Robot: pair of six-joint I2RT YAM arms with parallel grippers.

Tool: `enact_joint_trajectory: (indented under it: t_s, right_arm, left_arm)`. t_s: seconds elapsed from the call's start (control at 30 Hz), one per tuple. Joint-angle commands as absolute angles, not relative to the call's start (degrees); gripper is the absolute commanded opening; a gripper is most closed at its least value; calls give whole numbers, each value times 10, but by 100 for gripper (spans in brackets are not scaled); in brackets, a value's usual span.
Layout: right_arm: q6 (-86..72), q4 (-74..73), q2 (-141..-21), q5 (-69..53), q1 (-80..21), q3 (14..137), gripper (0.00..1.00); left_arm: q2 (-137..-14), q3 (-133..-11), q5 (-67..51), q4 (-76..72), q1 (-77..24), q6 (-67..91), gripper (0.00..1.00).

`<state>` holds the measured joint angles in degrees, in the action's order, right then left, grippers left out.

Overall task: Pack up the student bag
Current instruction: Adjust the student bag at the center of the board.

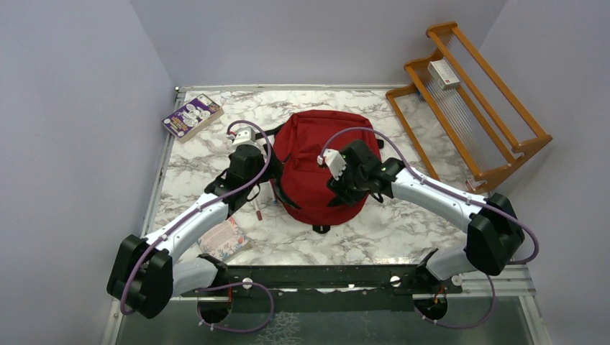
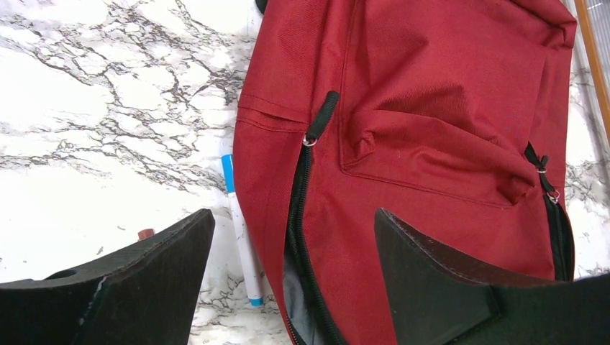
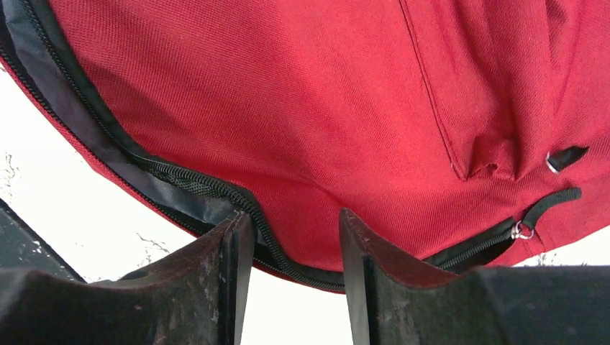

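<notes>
– On the middle of the tabletop (image 1: pixel 403 223) lies the student bag (image 1: pixel 316 162), red, front pocket up. See it?

– Yes. What step are you on?

– I think I am opening it. Nothing looks packed yet. My right pincer (image 3: pixel 294 214) sits at the bag's near edge, about half open. The black zip (image 3: pixel 180 180) runs across the gap. It has hold of nothing, as far as I can see.

– And the other one?

– My left pincer (image 2: pixel 293 214) is wide open and empty. It is over the bag's left side, where the zip gapes a little and grey shows.

– What next?

– I guess the right one must pinch the rim and lift it, so the mouth opens. Then the pen (image 2: pixel 241 244) just beside the bag and the purple book (image 1: pixel 191 115) at the far left can go in.
</notes>
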<state>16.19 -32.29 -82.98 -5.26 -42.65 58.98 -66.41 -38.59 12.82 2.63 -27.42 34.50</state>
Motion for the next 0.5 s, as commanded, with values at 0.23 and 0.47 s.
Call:
enact_joint_trajectory:
  t_s: [0.23,0.47]
  right_arm:
    - [148,-264,-813,-72,-429,593,7]
    - [113,-233,-806,19,-428,601,1]
  left_arm:
    - [-649,-376,115,13,-269,348,83]
    - [-643,-379,118,18,-268,340,83]
